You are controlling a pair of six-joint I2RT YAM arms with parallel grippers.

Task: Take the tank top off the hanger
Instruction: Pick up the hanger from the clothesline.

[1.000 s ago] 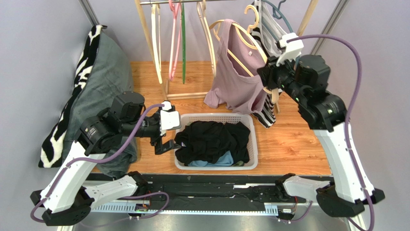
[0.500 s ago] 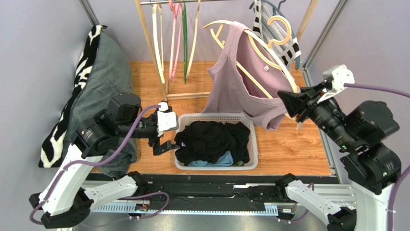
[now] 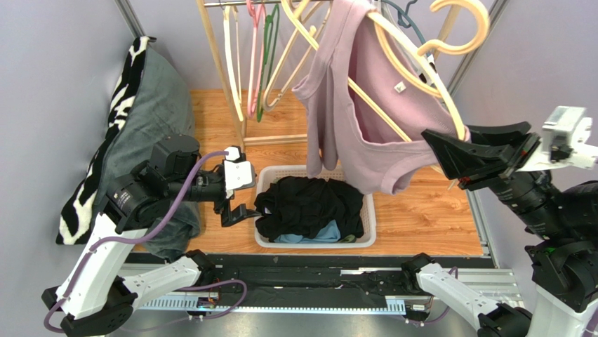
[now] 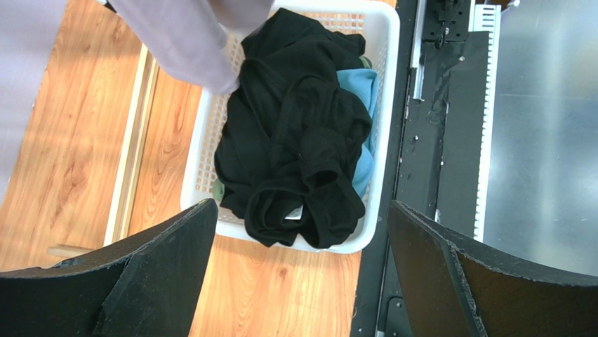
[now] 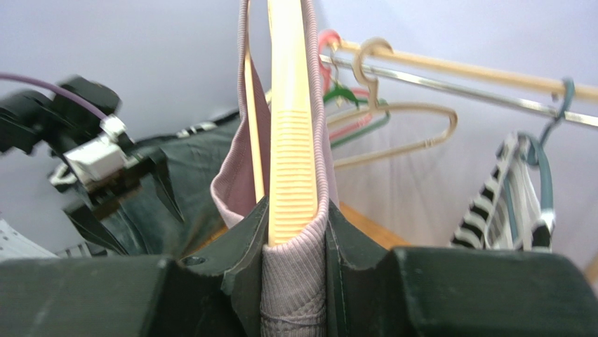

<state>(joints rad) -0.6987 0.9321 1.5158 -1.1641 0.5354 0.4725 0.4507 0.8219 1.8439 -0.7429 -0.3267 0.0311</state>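
Observation:
A mauve tank top [image 3: 358,119] hangs on a cream hanger [image 3: 428,81], tilted and held high over the white basket [image 3: 370,225]. My right gripper [image 3: 447,156] is shut on the hanger's lower end with the tank top's strap wrapped over it. The right wrist view shows the ribbed hanger [image 5: 289,126] and mauve fabric [image 5: 295,295] pinched in my right gripper [image 5: 293,239]. My left gripper [image 3: 242,207] is open and empty, high beside the basket's left side. In the left wrist view my left gripper [image 4: 302,206] hovers above the basket [image 4: 389,84].
The basket holds black clothes [image 3: 309,203] and a blue piece. A wooden rack [image 3: 210,42] at the back carries several empty hangers [image 3: 254,63]. A striped garment [image 5: 512,203] hangs on the rail [image 5: 456,88]. A grey and zebra-print cushion [image 3: 147,105] lies at the left.
My right arm has pulled the hanger with the tank top off the rail, up and to the right. My left gripper has barely moved.

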